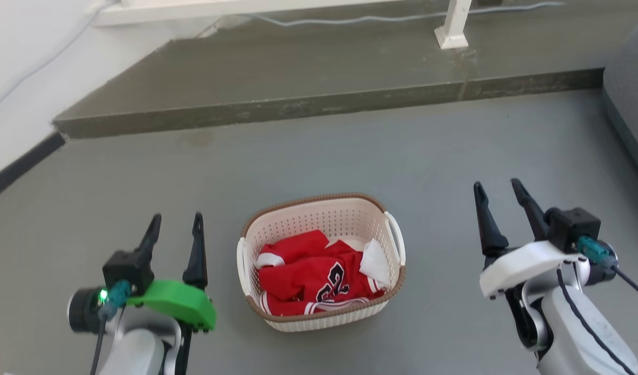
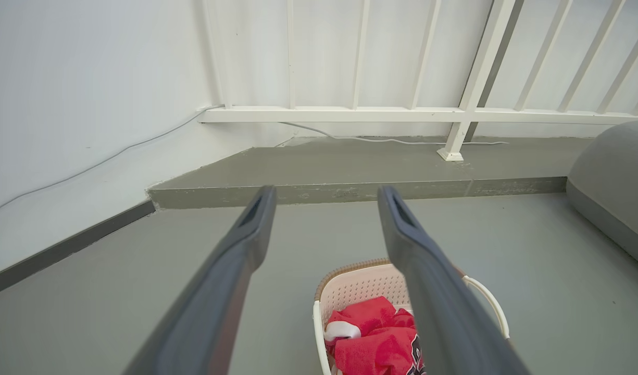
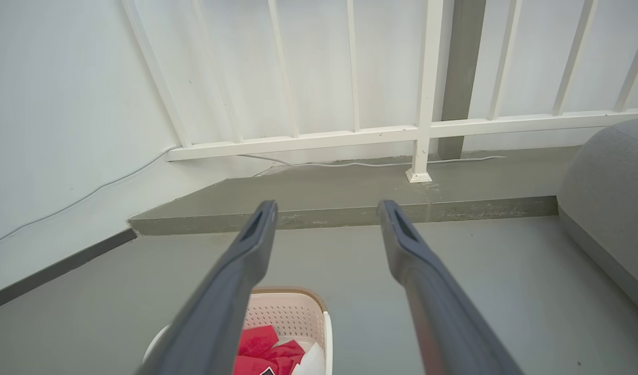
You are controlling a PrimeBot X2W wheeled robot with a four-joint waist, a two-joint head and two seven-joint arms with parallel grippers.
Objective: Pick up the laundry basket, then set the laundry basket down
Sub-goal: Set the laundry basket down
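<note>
The laundry basket (image 1: 350,213) stands on the grey floor in the middle of the head view, cream-white and perforated with a brown rim and white side handles. A red jersey (image 1: 313,276) and a white cloth lie inside it. My left gripper (image 1: 175,220) hangs open to the basket's left, apart from it, and my right gripper (image 1: 497,187) hangs open to its right, also apart. In the left wrist view the basket (image 2: 360,284) sits low between and behind the open fingers (image 2: 246,234). In the right wrist view the basket (image 3: 290,312) shows at the bottom left, under the left finger.
A raised concrete step (image 1: 298,73) crosses the floor beyond the basket, with a white railing post (image 1: 454,26) and a cable on it. A white wall runs along the left. A grey cushioned seat (image 1: 628,88) stands at the far right.
</note>
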